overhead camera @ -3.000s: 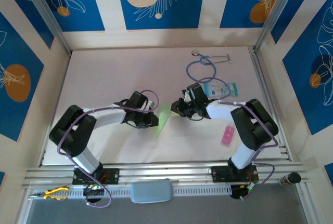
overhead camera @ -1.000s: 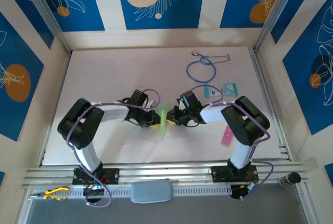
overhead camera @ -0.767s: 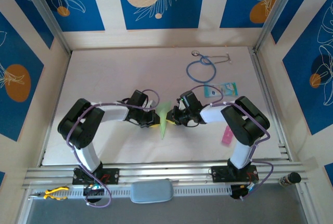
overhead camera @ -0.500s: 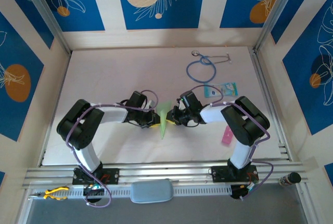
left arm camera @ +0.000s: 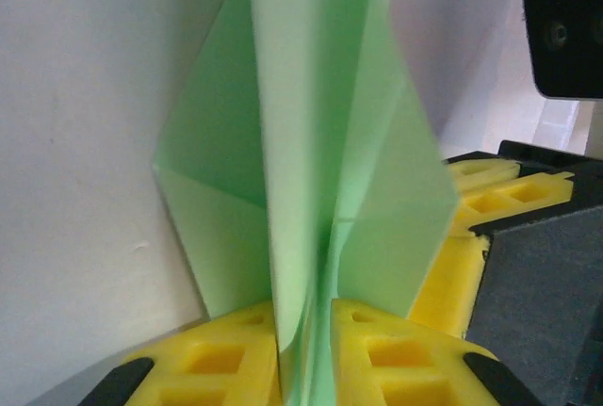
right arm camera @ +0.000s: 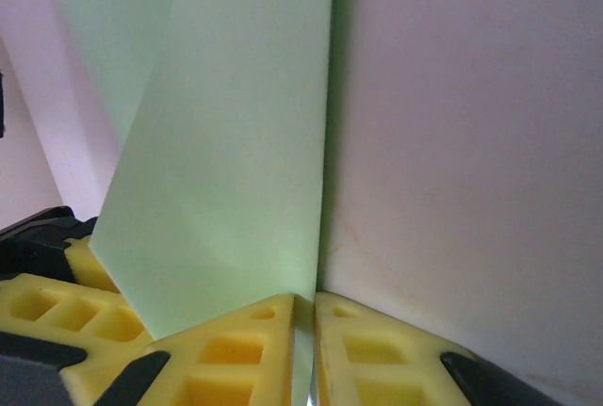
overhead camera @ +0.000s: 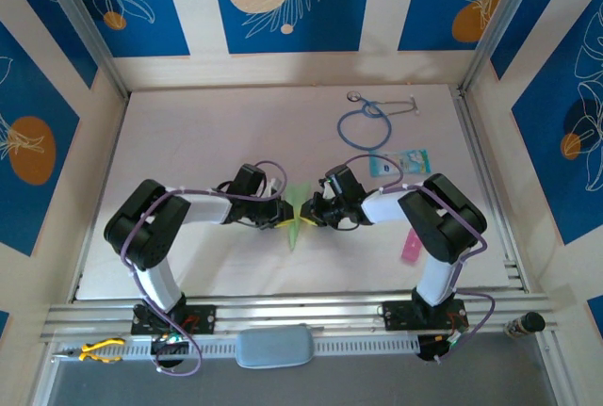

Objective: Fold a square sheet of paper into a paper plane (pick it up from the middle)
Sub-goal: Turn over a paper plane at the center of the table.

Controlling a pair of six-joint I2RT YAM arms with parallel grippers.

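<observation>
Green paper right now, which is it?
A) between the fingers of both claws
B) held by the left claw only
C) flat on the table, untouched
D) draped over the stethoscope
A: in the left wrist view the folded green paper runs down into the slightly open left claw, and in the right wrist view the right claw is slightly open around it too.
</observation>
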